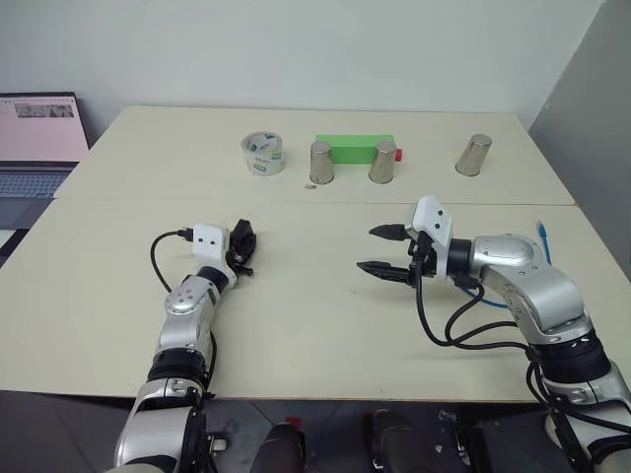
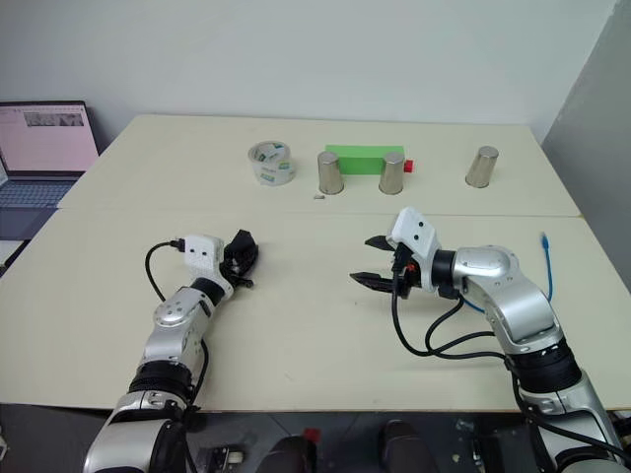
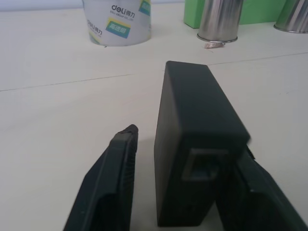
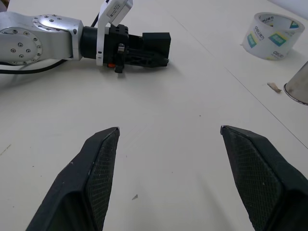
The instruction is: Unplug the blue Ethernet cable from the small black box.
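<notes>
The small black box point(image 3: 197, 110) stands on edge on the table between the fingers of my left gripper point(image 1: 242, 251). One finger point(image 3: 113, 178) stands clear of the box with a visible gap, and the other lies close along its far side. The port on the box's near face point(image 3: 204, 163) is empty. The blue Ethernet cable point(image 1: 540, 241) lies at the table's right edge behind my right arm, its plug end free. My right gripper point(image 1: 370, 248) hovers over the middle of the table, open and holding nothing, pointing towards the left gripper and the box point(image 4: 156, 42).
At the back stand a tape roll point(image 1: 262, 155), a green block point(image 1: 353, 148) and three metal cups point(image 1: 321, 163), point(image 1: 383, 162), point(image 1: 474, 155). A laptop point(image 1: 35, 148) sits off the table's left edge. Black arm cables point(image 1: 463, 330) loop under the right wrist.
</notes>
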Controlling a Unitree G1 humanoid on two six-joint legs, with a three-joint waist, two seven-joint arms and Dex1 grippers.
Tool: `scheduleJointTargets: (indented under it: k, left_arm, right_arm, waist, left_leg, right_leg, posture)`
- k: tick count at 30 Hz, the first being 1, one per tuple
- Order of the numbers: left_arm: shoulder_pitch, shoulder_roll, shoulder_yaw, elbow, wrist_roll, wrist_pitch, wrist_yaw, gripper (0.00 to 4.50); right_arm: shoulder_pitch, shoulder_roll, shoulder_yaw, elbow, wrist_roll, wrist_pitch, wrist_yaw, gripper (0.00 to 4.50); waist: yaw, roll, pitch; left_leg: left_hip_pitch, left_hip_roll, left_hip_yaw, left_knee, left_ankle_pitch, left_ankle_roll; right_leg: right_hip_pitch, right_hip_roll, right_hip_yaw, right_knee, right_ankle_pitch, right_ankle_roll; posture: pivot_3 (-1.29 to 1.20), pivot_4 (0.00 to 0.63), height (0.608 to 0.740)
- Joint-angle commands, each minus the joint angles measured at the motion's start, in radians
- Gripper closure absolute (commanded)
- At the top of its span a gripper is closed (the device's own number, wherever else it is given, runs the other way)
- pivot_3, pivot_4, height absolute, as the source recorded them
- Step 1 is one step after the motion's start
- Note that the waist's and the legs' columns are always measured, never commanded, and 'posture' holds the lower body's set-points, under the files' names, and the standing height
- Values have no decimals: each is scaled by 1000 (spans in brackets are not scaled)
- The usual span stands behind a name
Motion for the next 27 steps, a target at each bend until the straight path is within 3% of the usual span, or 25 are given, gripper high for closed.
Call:
scheduleJointTargets:
  k: [1,3,5,13,16,21,27]
  left_arm:
    - [42,4,19,-38,-13,12,-2,1444]
    - [62,7,19,-64,-14,25,1,995]
    - [159,30,3,-207,-4,77,-9,597]
    - [381,173,34,-669,-64,417,-36,597]
    - [407,259,64,-778,-145,524,-125,597]
    - [386,405,130,-822,-238,638,-252,597]
    - [385,489,147,-839,-284,674,-357,597]
  right_arm:
    - [-5,-1,-13,-46,9,2,-8,926]
    - [-3,-1,-13,-47,9,4,-11,926]
    - [6,-4,-20,-55,14,16,-18,926]
    - [71,-55,-72,-44,10,3,-33,926]
    - [103,-104,-121,-22,15,-2,-18,926]
    - [158,-182,-208,22,10,-12,-21,926]
    - [197,-227,-272,66,4,-28,-33,926]
  waist:
    - [-1,0,0]
    - [-2,0,0]
    - [-5,0,0]
    - [-19,0,-1]
    - [-17,-1,0]
    - [-12,-1,0]
    - [-19,-1,0]
  left_leg:
    - [0,0,0,0,0,0]
    - [1,0,0,0,0,0]
    - [1,0,0,0,0,0]
    - [3,1,1,-1,0,0]
    - [3,1,2,-1,0,0]
    - [3,1,2,-1,0,0]
    - [3,1,4,-2,0,0]
  right_leg:
    - [0,0,0,0,0,0]
    - [0,0,0,0,0,0]
    - [1,0,0,1,0,0]
    - [1,1,2,1,-3,4]
    - [1,1,2,1,-3,5]
    - [2,1,2,1,-3,5]
    - [1,1,3,0,-3,5]
  posture:
    - [0,150,740]
    - [0,150,740]
    - [0,150,740]
    - [0,150,740]
    - [0,150,740]
    - [0,150,740]
    - [0,150,740]
